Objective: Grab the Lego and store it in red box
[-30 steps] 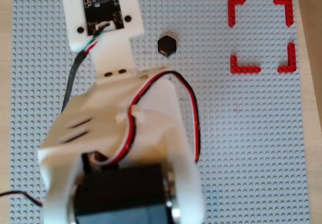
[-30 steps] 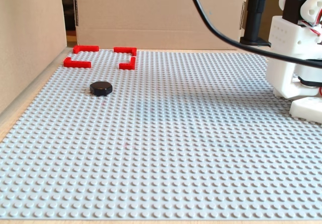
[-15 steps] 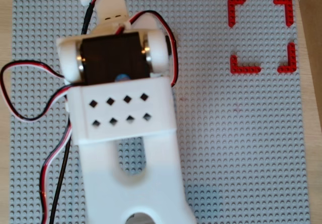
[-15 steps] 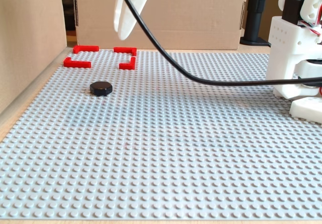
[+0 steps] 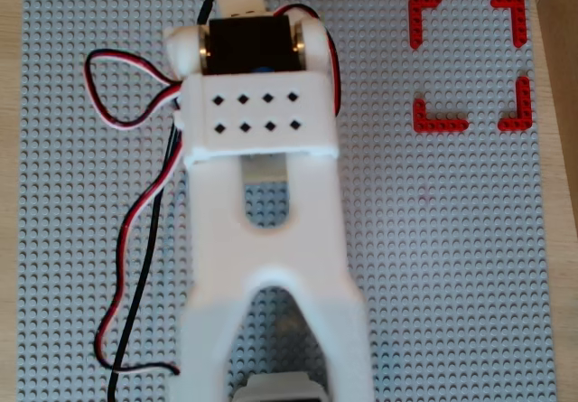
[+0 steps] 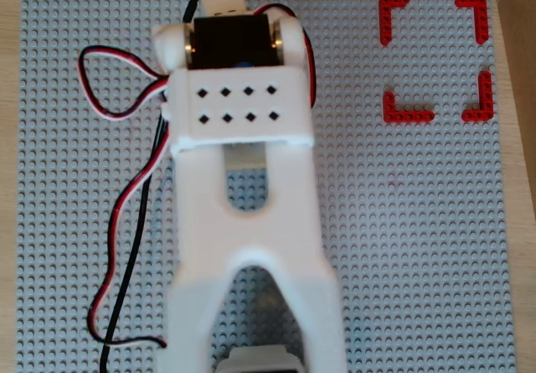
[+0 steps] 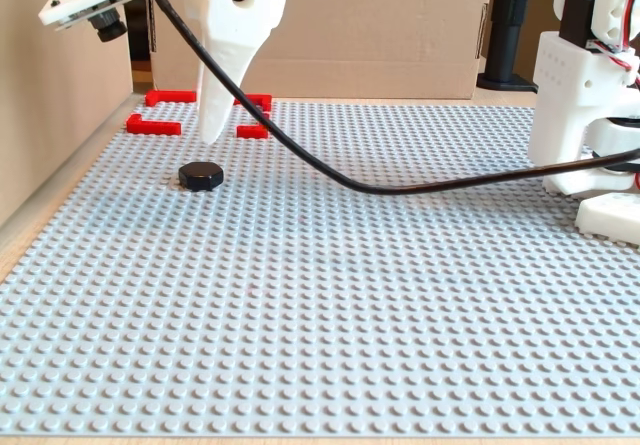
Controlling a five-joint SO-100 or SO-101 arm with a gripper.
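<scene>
In the fixed view the black hexagonal Lego [image 7: 201,175] lies flat on the grey baseplate [image 7: 350,305], at the far left. Just behind it is the red box [image 7: 160,125], a square of thin red brackets. My gripper [image 7: 211,137] hangs point-down a little above and just behind the Lego, not touching it. Its white fingers read as one tapering shape, so the jaw gap cannot be made out. In both overhead views the red box [image 5: 438,124] [image 6: 406,115] sits at the top right. The white arm [image 5: 262,194] [image 6: 243,180] fills the middle, hiding the Lego and the fingertips.
Cardboard walls stand at the left [image 7: 55,85] and the back [image 7: 390,25] of the plate. The arm's white base [image 7: 585,105] occupies the right edge. A black cable [image 7: 400,185] sags low across the plate's far half. A small camera [image 7: 85,5] juts out left of the gripper.
The gripper has come down and leftward, from high over the back wall to just above the Lego. The cable swung along with it. The Lego and red box stayed put.
</scene>
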